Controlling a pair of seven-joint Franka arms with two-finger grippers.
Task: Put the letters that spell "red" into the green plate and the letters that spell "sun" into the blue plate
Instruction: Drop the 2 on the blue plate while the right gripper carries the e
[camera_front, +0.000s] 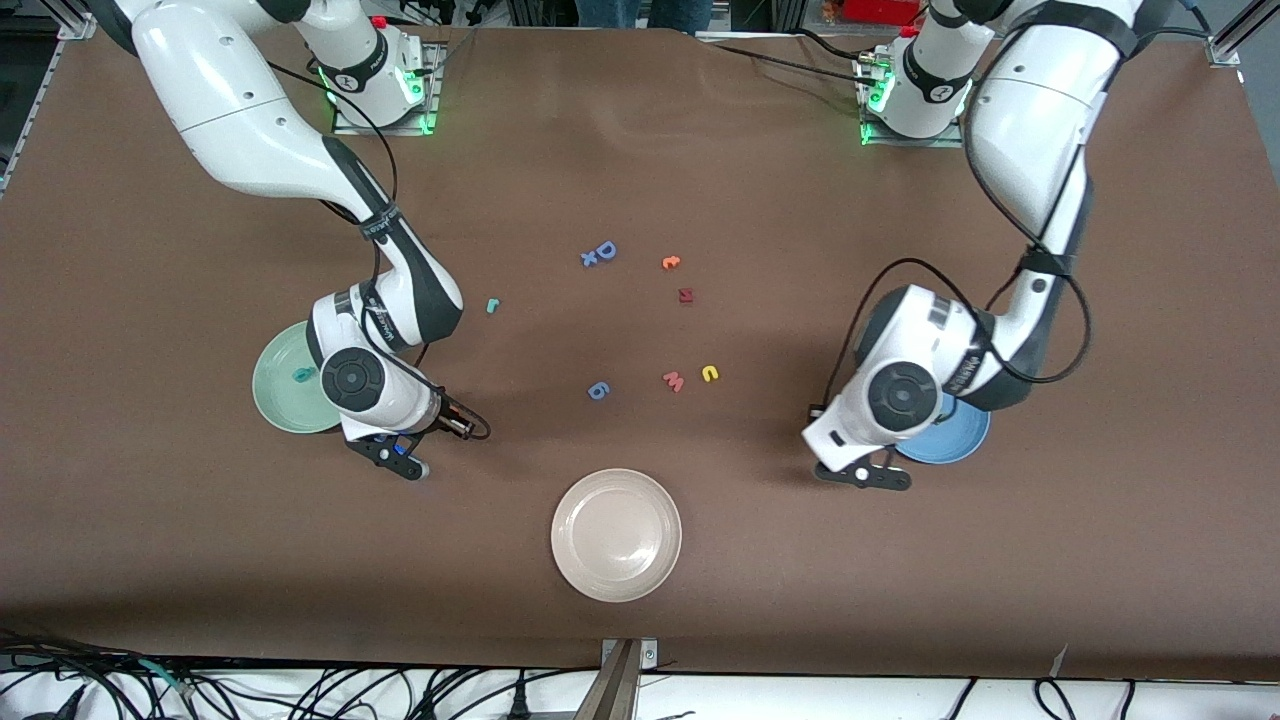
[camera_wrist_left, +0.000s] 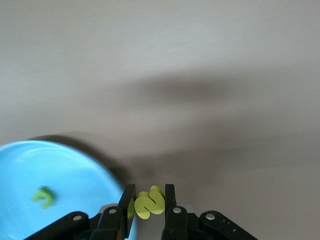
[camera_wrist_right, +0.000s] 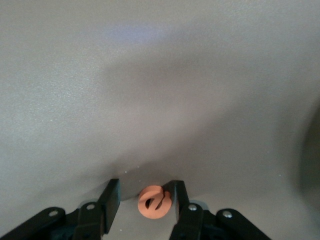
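Observation:
My left gripper (camera_front: 866, 478) (camera_wrist_left: 149, 193) is shut on the yellow "s" (camera_wrist_left: 150, 202), at the edge of the blue plate (camera_front: 950, 440) (camera_wrist_left: 75, 170). The olive-green "n" (camera_wrist_left: 44, 196) lies in that plate. My right gripper (camera_front: 400, 462) (camera_wrist_right: 145, 188) is low beside the green plate (camera_front: 278, 402), jaws open. The orange "e" (camera_wrist_right: 155, 202) sits between them, against one finger and with a gap to the other. The teal "d" (camera_front: 302, 375) lies in the green plate. The teal "r" (camera_front: 492, 305) and the yellow "u" (camera_front: 710, 373) lie on the table.
A beige-white plate (camera_front: 616, 565) stands nearest the front camera. Mid-table lie a big blue "D" (camera_front: 604, 250), a small orange letter (camera_front: 671, 262), a dark red letter (camera_front: 686, 295), a pink "w" (camera_front: 674, 381) and a blue "6" (camera_front: 598, 390).

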